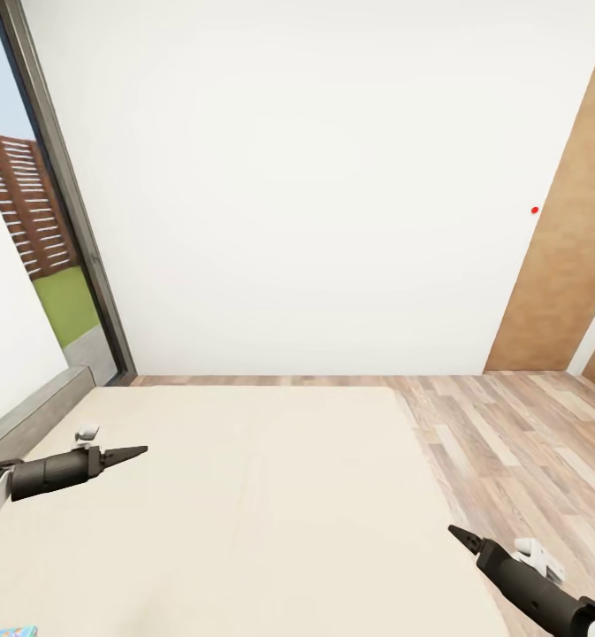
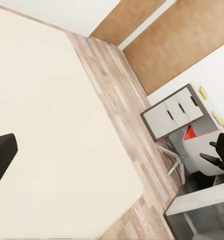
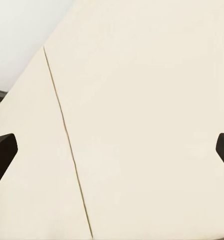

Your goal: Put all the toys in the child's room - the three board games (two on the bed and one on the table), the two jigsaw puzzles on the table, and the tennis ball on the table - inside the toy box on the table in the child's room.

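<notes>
- Two arms reach out over the bed (image 1: 244, 495) from where I'm driving; its beige mattress takes up the near half of my head view
- At the very near left edge of that view, a sliver of something blue-green (image 1: 7, 632) lies on the mattress; too little shows for me to say which toy it is
- Right gripper (image 1: 461, 534) hangs low over the mattress's near right corner, seen side-on as one dark point; its wrist camera has the fingertips (image 3: 2, 152) at opposite edges of the picture with plain mattress between, so it is spread wide and holding nothing
- Left gripper (image 1: 131, 455) hovers over the left side of the bed, also a single dark point from the head; its wrist camera catches both fingertips, at opposite edges of the picture, so its jaws stand wide open
- Past the bed, that wrist camera shows plank floor (image 2: 122, 105), a grey drawer unit (image 2: 174, 111) and a white-and-red chair (image 2: 201, 150)
- Farther off: a white wall (image 1: 315, 177), a brown door (image 1: 567, 239) on the right, a dark-framed window (image 1: 63, 203) on the left
</notes>
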### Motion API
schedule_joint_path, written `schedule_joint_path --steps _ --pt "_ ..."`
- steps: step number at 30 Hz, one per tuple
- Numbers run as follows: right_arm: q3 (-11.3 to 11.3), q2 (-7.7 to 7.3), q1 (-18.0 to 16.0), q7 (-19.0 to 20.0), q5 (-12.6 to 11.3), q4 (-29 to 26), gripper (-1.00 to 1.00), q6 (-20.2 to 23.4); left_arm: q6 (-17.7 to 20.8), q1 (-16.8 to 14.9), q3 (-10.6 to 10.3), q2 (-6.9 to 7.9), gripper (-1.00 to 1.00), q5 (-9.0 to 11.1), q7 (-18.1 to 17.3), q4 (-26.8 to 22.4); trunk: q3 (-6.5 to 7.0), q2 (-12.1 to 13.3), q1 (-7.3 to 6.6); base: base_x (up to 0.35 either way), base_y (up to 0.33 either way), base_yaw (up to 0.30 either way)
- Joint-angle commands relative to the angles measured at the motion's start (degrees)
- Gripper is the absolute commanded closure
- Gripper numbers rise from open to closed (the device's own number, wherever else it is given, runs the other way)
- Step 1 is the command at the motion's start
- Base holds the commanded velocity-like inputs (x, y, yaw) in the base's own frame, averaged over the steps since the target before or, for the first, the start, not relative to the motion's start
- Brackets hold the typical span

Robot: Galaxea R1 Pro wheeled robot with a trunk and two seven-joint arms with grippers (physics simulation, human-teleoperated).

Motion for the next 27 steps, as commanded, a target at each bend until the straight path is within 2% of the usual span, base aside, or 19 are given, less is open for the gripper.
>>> schedule_joint_path --steps 1,27 --pt "-0.07 0.00 -0.02 0.25 0.18 -0.07 -1.00 0.28 0.56 -0.04 -0.02 0.02 -1.00 0.21 -0.09 0.02 -0.12 -0.12 0.04 0.000 0.279 0.000" --pt "-0.07 0.00 -0.02 0.25 0.25 -0.07 -1.00 0.28 0.56 -0.04 -0.02 -0.03 -1.00 0.20 0.03 0.03 -0.12 -0.12 0.04 0.000 0.279 0.000"
